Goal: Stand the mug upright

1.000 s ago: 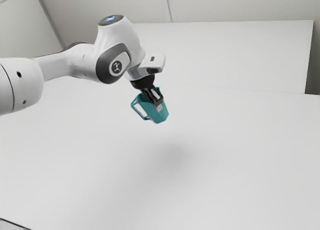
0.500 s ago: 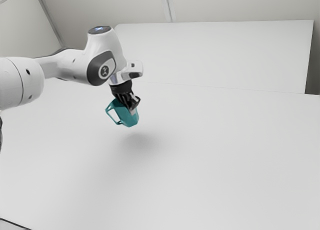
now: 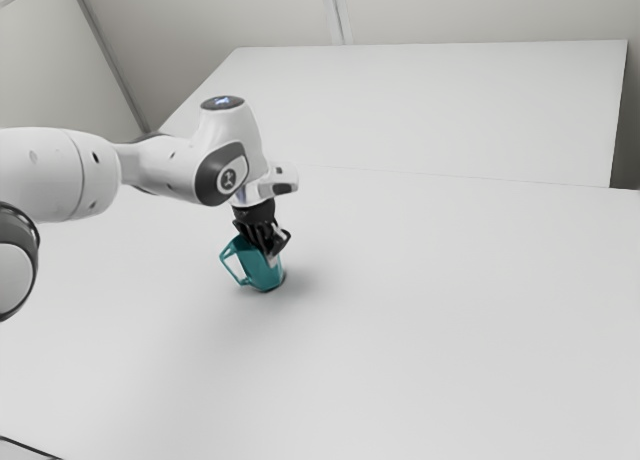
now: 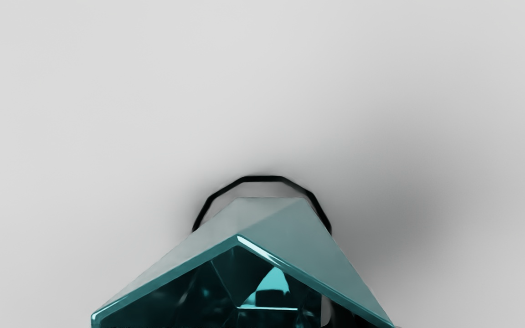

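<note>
Mug (image 3: 258, 265): mouth up and close to upright, its base at the table (image 3: 430, 330) or only just above it; contact across the whole base I cannot confirm, nor rule out a slight lean.
Handle (image 3: 230, 268): out to the exterior view's left, clear of the tabletop.
Gripper (image 3: 273, 254): closed on the mug's wall, up near the rim (image 4: 167, 277).
Black line (image 4: 262, 178): curved on the tabletop round part of the base; what it marks I cannot tell.
Step in hand: seating the base, as I judge it, with the mug close to its goal.
Descent: if any gap is left, go straight down and slowly, and stop at contact; pressing on would load 1 edge and rock the mug.
Levelling: correct any lean with small wrist turns before the grip eases.
Release: once the base sits flat, part the 2 fingers evenly, then lift along the wall, since a finger dragging on the rim could tip the mug over.
</note>
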{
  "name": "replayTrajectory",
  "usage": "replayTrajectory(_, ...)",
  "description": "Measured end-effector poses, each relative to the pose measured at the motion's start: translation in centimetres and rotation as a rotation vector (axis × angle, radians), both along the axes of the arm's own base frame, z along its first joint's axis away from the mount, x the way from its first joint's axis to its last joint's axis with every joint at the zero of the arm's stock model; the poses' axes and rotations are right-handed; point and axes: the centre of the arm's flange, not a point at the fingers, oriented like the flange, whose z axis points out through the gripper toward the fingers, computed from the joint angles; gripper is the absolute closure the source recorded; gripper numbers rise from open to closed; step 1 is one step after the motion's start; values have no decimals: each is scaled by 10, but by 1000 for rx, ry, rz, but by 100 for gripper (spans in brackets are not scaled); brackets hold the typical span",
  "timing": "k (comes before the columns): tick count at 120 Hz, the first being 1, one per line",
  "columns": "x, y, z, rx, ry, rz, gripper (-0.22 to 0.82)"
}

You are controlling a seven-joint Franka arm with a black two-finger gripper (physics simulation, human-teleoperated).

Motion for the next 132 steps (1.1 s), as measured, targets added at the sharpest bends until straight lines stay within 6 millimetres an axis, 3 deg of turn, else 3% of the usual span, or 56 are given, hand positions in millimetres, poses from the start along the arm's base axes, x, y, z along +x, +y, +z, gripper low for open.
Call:
replayTrajectory(26, 1, 0, 7, -5, -19, 11, 34)
replayTrajectory(48, -3, -2, 56, -25, -95, 23, 14)
replayTrajectory(65, 0, -5, 102, -68, -141, 45, 7)
replayTrajectory(82, 17, -5, 176, -100, -195, 55, 4)
replayTrajectory(99, 15, 11, 230, -102, -194, 77, 2)
replayTrajectory(110, 7, 15, 244, -101, -170, 81, 1)
replayTrajectory(132, -2, 12, 246, -98, -119, 74, 1)
